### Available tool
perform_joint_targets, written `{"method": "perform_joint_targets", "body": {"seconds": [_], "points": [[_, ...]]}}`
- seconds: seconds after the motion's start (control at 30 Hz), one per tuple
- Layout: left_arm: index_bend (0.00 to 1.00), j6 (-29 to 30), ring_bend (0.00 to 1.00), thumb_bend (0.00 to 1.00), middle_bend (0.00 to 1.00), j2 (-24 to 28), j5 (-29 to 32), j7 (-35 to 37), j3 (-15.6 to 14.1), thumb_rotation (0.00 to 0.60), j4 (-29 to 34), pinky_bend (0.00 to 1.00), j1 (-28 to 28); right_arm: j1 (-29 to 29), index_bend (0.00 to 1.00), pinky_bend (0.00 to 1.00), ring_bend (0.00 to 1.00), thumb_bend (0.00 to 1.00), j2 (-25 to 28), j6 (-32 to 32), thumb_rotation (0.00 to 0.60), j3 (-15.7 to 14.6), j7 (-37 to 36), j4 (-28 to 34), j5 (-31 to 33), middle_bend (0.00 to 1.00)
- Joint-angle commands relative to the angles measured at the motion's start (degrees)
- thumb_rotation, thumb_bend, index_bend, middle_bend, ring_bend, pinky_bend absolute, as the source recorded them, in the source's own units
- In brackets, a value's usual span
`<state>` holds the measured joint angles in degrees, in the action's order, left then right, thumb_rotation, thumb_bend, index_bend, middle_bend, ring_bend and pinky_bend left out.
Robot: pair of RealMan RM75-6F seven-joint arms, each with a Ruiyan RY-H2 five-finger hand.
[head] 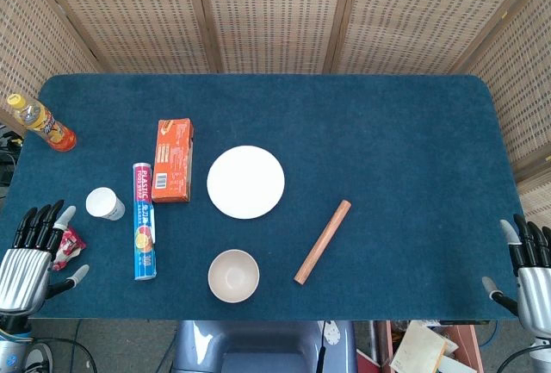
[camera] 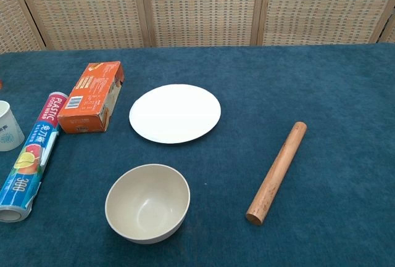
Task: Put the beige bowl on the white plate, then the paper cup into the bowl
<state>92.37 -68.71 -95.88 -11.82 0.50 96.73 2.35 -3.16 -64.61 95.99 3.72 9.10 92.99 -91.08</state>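
Observation:
The beige bowl (head: 233, 275) (camera: 147, 203) stands empty and upright near the table's front edge. Behind it lies the white plate (head: 245, 182) (camera: 174, 112), bare. The paper cup (head: 104, 203) (camera: 8, 127) stands upright at the left, beside the plastic wrap roll. My left hand (head: 30, 257) hovers at the front left corner, fingers spread, holding nothing. My right hand (head: 527, 271) waits at the front right edge, fingers apart and empty. Neither hand shows in the chest view.
A blue plastic wrap roll (head: 144, 220) (camera: 28, 156) lies between cup and bowl. An orange box (head: 173, 159) (camera: 91, 96) sits left of the plate. A wooden rolling pin (head: 323, 241) (camera: 278, 172) lies right of the bowl. A drink bottle (head: 41, 122) and a small red packet (head: 69, 245) are at the left.

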Motion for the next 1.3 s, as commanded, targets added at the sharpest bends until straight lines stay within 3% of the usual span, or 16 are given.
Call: {"method": "perform_joint_targets", "body": {"seconds": [0.03, 1.0, 1.3], "points": [[0.0, 0.0, 0.0, 0.14, 0.0, -0.1, -0.1, -0.3, 0.0, 0.6, 0.0, 0.0, 0.0, 0.0, 0.0, 0.0, 0.0, 0.17, 0.0, 0.0, 0.6, 0.0, -0.1, -0.1, 0.0, 0.0], [0.0, 0.4, 0.0, 0.14, 0.0, 0.0, -1.1, 0.0, -0.2, 0.6, -0.1, 0.0, 0.1, -0.2, 0.0, 0.0, 0.0, 0.17, 0.2, 0.2, 0.6, -0.1, -0.4, -0.1, 0.0, 0.0], [0.0, -1.6, 0.0, 0.14, 0.0, 1.0, -5.9, 3.3, -1.7, 0.6, -2.8, 0.0, 2.4, 0.0, 0.0, 0.0, 0.0, 0.17, 0.1, -0.4, 0.6, 0.1, -0.6, -0.2, 0.7, 0.0]]}}
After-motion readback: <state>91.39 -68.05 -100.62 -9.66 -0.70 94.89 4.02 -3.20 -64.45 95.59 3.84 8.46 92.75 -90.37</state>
